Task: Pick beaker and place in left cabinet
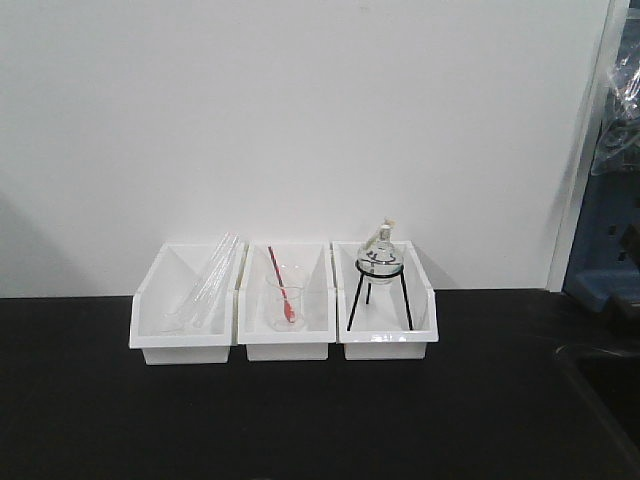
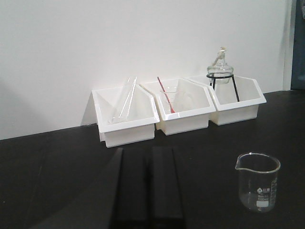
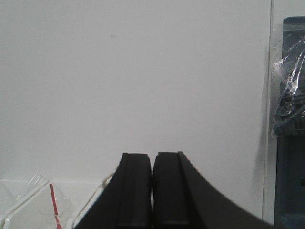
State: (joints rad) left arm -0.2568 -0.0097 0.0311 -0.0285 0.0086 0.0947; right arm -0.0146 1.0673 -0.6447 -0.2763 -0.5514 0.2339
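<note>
Beaker (image 2: 257, 181) shows only in the left wrist view, upright.

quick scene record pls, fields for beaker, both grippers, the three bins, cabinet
beaker: upright on the black counter, looks empty, seen only in the left wrist view
left gripper: shut, empty, apart from the beaker
right gripper: shut, empty, facing the wall
left bin: leaning glass tubes
middle bin: second beaker with red rod
right bin: flask on black tripod
cabinet: not in view
</note>
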